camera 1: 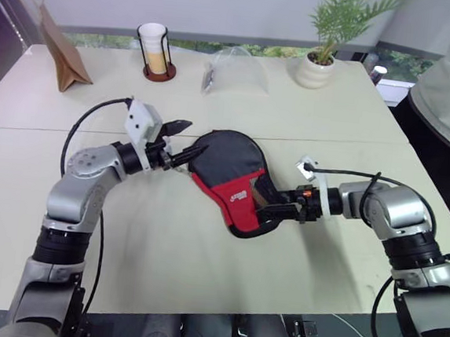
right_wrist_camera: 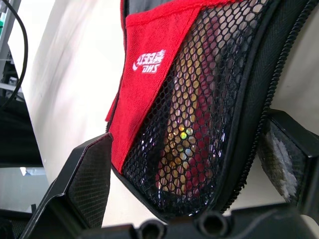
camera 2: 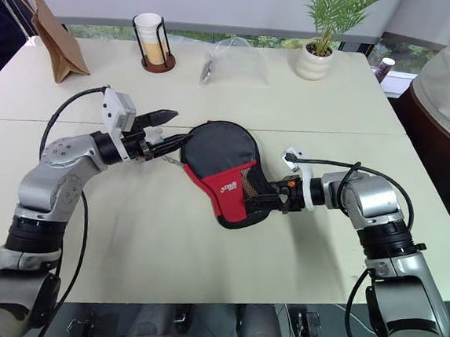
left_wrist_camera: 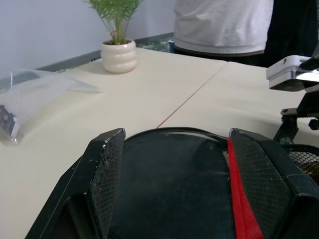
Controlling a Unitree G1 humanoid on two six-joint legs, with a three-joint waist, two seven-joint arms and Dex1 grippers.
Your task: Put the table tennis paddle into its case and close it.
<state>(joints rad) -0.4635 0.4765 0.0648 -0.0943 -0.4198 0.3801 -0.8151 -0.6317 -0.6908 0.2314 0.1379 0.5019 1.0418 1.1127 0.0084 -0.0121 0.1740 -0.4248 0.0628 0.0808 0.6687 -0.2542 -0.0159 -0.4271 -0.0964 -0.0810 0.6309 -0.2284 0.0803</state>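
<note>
The case (camera 1: 232, 181) is seen lying on the cream desk (camera 1: 162, 258) between the two arms, its round black end toward the left arm and its red panel and mesh pocket toward the right arm. The paddle (right_wrist_camera: 182, 134) is made out inside it, its tan-and-red handle glimpsed through the mesh. The right arm is bent inward from the right, and its end effector (camera 1: 272, 210) is pointed leftward and slightly down at the narrow mesh end; its fingers (right_wrist_camera: 87, 184) are spread wide on either side of that end, and a grip on it cannot be confirmed. The left arm is reached forward with the elbow low, the left end effector (camera 1: 182, 141) held level at the round end, its fingers (left_wrist_camera: 107, 174) held apart. Farther back, a clear bag (camera 1: 234, 68), a cup holder (camera 1: 158, 51), a brown paper bag (camera 1: 62, 52) and a potted plant (camera 1: 326, 47) are set along the far side.
</note>
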